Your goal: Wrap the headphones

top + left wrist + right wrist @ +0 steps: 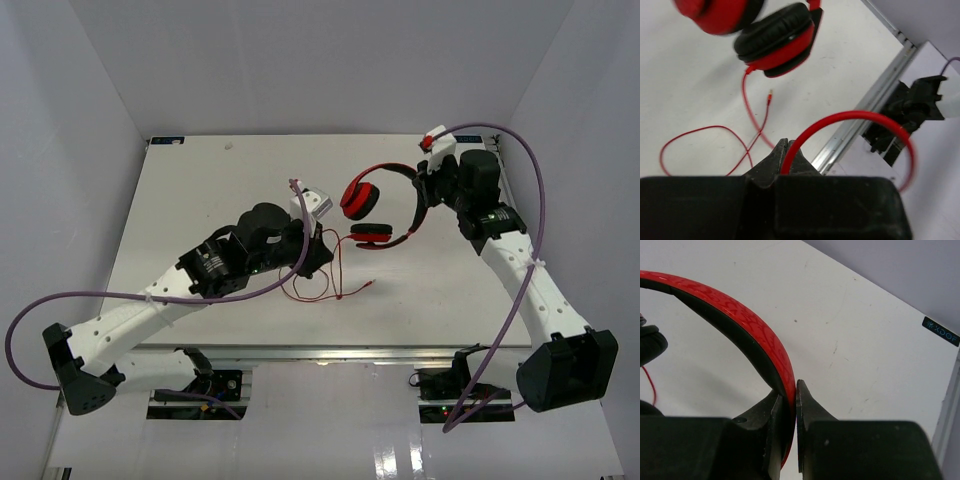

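Observation:
The red headphones (372, 205) with black ear pads are held above the table at centre right. My right gripper (424, 192) is shut on the red headband (747, 327), with the band pinched between its jaws. My left gripper (322, 255) is shut on the thin red cord (840, 118), which arches up out of its jaws. The cord runs from the lower ear cup (777, 42) and lies in loose loops (315, 285) on the table. Its small plug (769, 95) lies free on the table, also in the top view (372, 283).
The white table (200, 190) has a metal front edge rail (875, 102). White walls stand on three sides. Purple robot cables (535, 215) hang beside each arm. Black clamps (912, 112) sit below the front edge.

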